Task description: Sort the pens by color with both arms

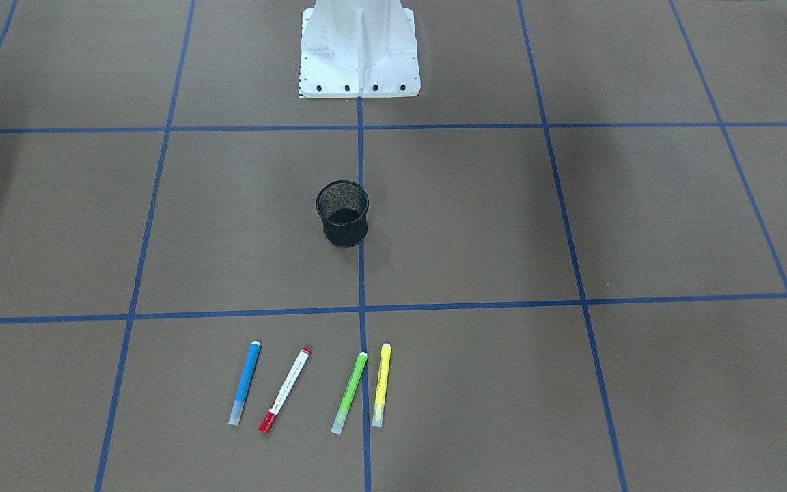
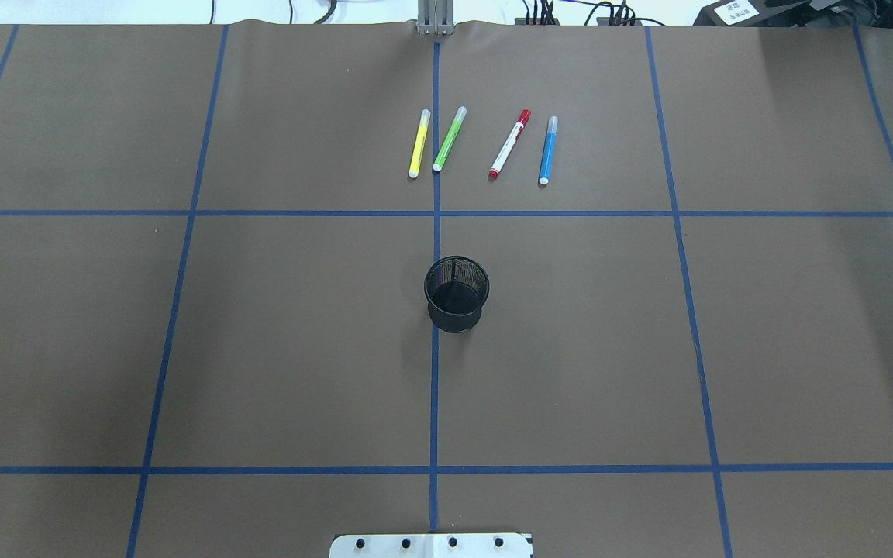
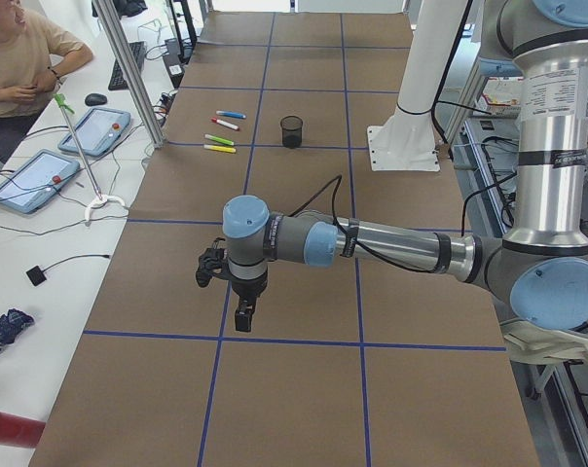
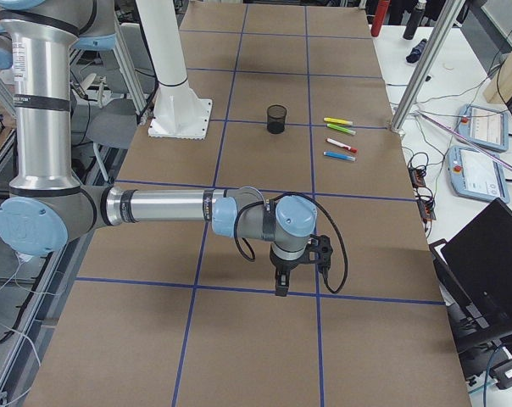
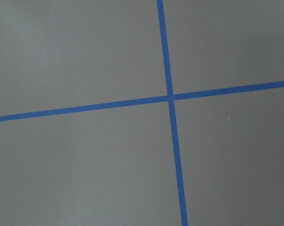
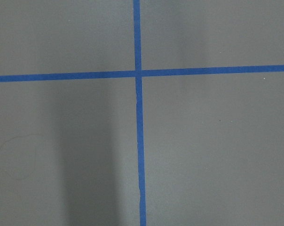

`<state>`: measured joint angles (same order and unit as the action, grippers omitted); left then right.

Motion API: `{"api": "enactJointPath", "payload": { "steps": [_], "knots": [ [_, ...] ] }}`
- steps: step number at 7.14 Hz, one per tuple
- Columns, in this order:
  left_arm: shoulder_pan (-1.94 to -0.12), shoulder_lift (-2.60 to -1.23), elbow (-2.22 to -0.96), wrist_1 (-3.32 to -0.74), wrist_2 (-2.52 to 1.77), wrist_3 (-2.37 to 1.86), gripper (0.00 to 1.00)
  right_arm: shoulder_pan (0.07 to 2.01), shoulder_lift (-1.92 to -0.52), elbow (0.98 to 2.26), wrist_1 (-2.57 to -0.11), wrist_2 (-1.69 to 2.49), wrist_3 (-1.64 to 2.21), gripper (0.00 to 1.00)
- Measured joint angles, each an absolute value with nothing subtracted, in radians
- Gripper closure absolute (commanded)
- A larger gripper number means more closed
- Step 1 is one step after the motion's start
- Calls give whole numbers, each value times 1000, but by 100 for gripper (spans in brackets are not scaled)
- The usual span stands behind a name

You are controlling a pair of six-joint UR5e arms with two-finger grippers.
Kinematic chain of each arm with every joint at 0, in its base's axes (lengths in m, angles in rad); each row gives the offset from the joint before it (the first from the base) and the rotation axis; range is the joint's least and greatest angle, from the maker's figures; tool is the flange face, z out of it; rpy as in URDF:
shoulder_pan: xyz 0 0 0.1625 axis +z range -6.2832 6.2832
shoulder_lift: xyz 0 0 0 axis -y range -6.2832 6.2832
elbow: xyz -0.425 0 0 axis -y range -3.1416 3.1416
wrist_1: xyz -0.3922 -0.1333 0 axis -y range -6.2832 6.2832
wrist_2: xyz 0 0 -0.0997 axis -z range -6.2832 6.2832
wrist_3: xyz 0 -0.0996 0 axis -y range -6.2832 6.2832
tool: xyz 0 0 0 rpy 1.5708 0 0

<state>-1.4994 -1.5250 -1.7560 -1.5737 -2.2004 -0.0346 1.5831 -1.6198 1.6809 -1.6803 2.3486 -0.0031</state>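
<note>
Overhead exterior: brown tabletop (image 2: 260, 349) fills the frame. In the side views, left hand (image 3: 243, 316) and right hand (image 4: 281, 284) hang over it, and I cannot tell how open they are. Mesh cup (image 2: 456, 294) sits centre. Upper centre: yellow pen (image 2: 418, 144), green pen (image 2: 449, 139), red pen (image 2: 510, 144), blue pen (image 2: 548, 150).

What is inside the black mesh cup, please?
Nothing shows inside the black mesh cup; the overhead view reaches its dark bottom. The yellow pen, green pen, red-ended pen and blue pen lie outside it. Its near inner wall is hidden.
</note>
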Motion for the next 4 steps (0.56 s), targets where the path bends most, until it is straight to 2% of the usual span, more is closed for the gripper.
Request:
{"api": "enactJointPath", "payload": {
  "steps": [4],
  "knots": [
    [-1500,-1535,-1756,-1575,-2200,-37,0,1583,-1617,1690,-1681,2349,-3,0]
  ]
}}
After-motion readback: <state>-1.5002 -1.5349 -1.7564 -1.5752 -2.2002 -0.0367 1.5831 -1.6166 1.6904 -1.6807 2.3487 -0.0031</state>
